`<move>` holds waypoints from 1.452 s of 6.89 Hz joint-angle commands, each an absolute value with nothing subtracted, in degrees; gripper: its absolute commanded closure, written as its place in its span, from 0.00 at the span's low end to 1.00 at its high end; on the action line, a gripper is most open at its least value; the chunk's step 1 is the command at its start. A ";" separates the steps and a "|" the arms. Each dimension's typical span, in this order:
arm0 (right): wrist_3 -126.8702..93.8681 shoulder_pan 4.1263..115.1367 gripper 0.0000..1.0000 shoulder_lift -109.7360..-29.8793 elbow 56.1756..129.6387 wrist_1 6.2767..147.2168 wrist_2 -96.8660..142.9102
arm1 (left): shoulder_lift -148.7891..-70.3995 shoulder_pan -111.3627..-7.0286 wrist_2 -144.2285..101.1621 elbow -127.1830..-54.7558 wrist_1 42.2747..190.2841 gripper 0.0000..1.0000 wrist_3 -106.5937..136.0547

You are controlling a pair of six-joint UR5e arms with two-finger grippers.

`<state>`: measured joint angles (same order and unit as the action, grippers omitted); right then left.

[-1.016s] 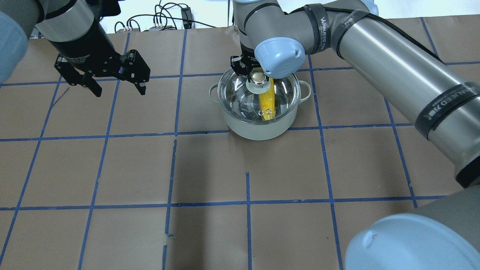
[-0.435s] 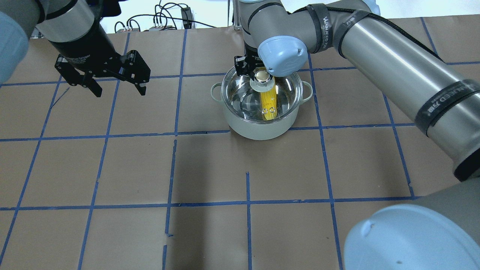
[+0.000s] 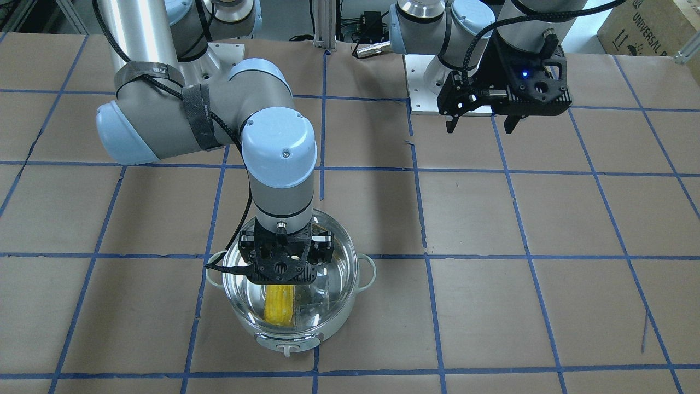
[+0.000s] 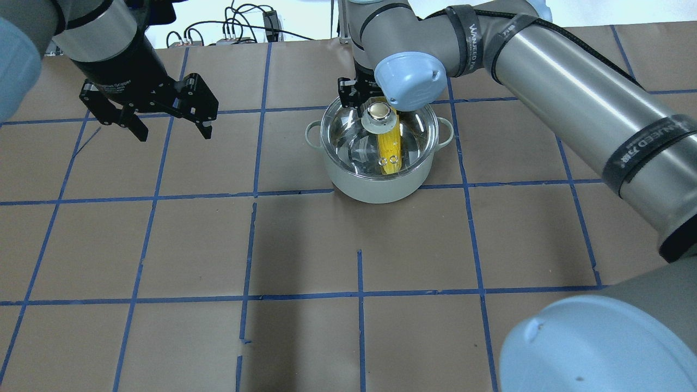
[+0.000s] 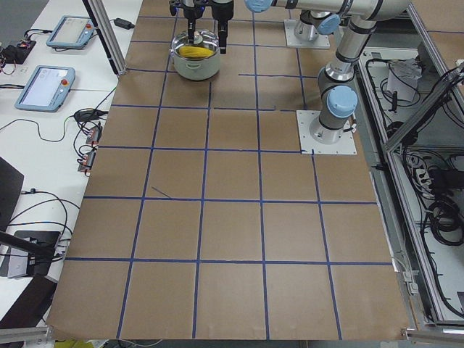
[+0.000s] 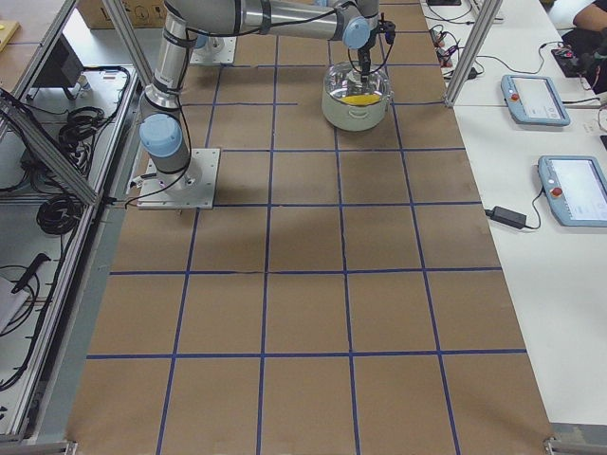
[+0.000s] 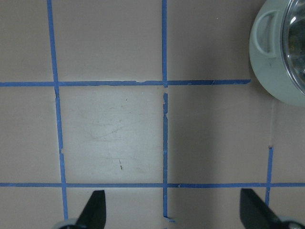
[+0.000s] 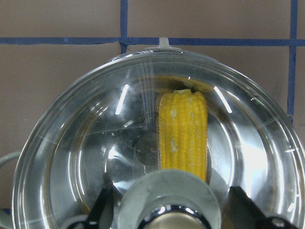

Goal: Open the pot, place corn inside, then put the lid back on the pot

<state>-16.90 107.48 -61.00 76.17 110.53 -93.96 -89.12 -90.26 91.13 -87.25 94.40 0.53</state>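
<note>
Pot first: 1 round, pale grey-white thing with a shiny steel inside, 2 little loop handles and 1 knob on its front wall, parked on the brown paper table with the blue tape grid.

Going left to right in the overhead view: well off to the pot's left, the left gripper hangs above the table, fingers spread wide, nothing between them.

On the pot itself is 1 lid, clear domed glass, resting on the rim. Through the glass you can see 1 corn, a yellow ear lying flat on the pot's bottom, a bit right of the pot's centre.

The right gripper is straight above the pot, its 2 fingers on either side of the lid knob. Honestly can't tell if they're pinching it or just sitting beside it.
</note>
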 commanded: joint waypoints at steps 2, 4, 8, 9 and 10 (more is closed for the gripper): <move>-16.62 106.09 0.00 -61.44 70.78 106.03 -92.99 | -89.12 -90.26 91.14 -87.28 94.39 0.00 0.53; -12.69 102.76 0.00 -61.87 64.46 99.53 -92.11 | -89.12 -90.26 91.06 -87.19 94.31 0.00 0.79; 4.88 94.68 0.03 -72.65 62.75 87.04 -92.72 | -89.03 -90.26 91.05 -87.19 94.39 0.00 0.88; 7.01 91.79 0.05 -75.21 63.80 86.05 -92.20 | -89.03 -90.26 91.05 -87.19 94.39 0.00 0.88; 6.94 90.02 0.08 -77.58 65.46 85.44 -92.02 | -88.95 -90.35 91.14 -87.19 94.39 0.00 0.97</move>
<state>5.71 92.51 -74.57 63.83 86.64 -92.31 -89.00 -90.29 91.07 -87.17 94.39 0.90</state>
